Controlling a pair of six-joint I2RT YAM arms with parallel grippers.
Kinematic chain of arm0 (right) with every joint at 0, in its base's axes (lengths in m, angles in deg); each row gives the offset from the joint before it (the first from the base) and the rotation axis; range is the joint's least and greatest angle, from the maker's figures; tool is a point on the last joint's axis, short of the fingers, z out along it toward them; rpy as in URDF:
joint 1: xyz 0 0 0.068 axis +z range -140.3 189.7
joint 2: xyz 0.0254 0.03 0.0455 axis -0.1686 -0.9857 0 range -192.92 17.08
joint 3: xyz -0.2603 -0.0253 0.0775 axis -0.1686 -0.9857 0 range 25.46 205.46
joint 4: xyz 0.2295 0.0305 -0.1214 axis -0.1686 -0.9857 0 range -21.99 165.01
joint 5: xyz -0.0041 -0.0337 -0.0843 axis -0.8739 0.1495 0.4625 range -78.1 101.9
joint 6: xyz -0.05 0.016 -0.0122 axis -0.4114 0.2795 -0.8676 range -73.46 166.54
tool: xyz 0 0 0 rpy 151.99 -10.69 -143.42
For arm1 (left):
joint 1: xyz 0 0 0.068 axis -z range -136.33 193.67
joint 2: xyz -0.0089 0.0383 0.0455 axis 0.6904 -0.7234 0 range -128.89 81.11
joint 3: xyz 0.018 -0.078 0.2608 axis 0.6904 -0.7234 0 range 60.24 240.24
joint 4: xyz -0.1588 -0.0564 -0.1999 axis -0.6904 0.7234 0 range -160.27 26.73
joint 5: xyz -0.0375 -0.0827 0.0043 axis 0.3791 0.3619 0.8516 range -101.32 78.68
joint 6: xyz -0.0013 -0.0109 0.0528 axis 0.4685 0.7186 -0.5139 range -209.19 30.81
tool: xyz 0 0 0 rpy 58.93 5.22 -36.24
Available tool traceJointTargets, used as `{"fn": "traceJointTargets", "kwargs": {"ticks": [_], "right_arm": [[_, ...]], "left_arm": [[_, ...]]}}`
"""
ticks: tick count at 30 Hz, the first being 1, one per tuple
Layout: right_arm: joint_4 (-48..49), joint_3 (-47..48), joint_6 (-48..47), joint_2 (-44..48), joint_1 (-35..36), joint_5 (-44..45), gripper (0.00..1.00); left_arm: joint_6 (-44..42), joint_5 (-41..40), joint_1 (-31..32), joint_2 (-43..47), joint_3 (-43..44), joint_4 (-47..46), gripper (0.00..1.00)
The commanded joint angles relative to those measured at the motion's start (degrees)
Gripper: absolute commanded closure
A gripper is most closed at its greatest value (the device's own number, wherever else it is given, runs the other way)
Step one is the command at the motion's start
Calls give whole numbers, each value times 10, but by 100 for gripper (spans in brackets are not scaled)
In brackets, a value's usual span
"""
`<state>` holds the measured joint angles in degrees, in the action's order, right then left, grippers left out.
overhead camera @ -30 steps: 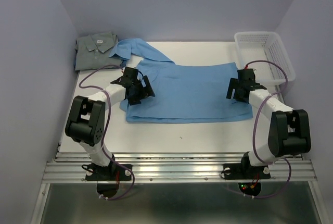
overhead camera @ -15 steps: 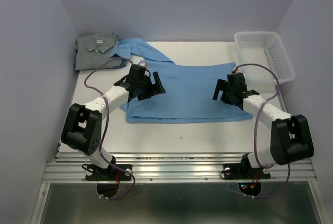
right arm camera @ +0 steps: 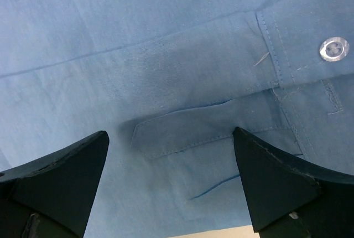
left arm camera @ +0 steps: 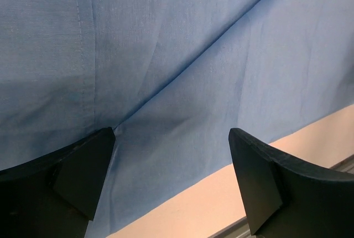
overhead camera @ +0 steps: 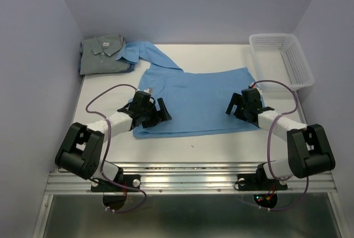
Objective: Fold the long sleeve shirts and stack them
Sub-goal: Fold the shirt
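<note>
Left gripper (overhead camera: 157, 112) and right gripper (overhead camera: 235, 107) have dropped low over the light blue shirt (overhead camera: 199, 97) mid-table, jaws spread wide, probably lining up the next fold; the grey-green shirt (overhead camera: 102, 55) sits folded far-left.

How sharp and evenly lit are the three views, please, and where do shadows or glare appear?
Top external view: sharp and evenly lit, with only soft shadows on the light blue shirt. Left wrist view: crisp weave, with a dim patch under the left gripper. Right wrist view: sharp stitching, the cuff button glints, and the right gripper is a dark silhouette.
</note>
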<state>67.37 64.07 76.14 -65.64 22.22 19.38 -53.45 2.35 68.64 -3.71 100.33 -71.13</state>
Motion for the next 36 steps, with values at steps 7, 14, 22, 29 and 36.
{"fn": "traceJointTargets", "kwargs": {"ticks": [7,14,22,29,36], "right_arm": [[-111,-139,99,151,3,-114,0],[-188,-100,86,255,8,-135,0],[-169,128,3,135,8,23,0],[-167,372,-68,-102,-14,49,0],[-191,545,-121,-273,-42,45,0]], "left_arm": [[105,-29,26,155,-123,112,1],[101,-97,27,247,-42,248,1],[-73,-152,-75,61,246,227,1],[-232,-116,-138,-162,484,243,1],[-334,-97,-151,-357,662,317,1]]}}
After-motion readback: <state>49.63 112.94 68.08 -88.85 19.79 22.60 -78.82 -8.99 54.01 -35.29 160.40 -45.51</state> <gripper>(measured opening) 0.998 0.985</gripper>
